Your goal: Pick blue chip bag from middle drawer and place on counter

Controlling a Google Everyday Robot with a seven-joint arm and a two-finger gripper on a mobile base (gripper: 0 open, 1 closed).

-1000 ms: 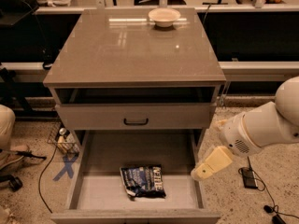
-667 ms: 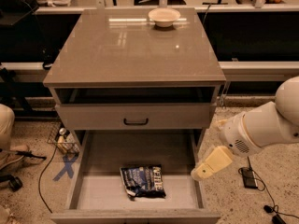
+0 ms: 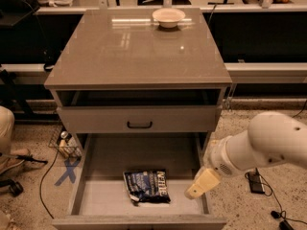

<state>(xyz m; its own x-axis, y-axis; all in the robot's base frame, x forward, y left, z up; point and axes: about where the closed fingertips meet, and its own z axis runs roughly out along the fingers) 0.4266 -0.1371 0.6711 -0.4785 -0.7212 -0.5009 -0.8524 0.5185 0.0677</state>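
Observation:
The blue chip bag (image 3: 146,186) lies flat on the floor of the open middle drawer (image 3: 96,195), near its front. The gripper (image 3: 200,186) hangs on the white arm at the drawer's right wall, to the right of the bag and not touching it. The glossy grey-brown counter (image 3: 120,47) tops the cabinet above.
A cream bowl (image 3: 168,17) stands at the counter's back edge. A shut drawer front with a black handle (image 3: 139,125) sits above the open drawer. A wire basket with bottles (image 3: 64,145) and cables lie on the floor at the left; a dark device (image 3: 254,181) lies at the right.

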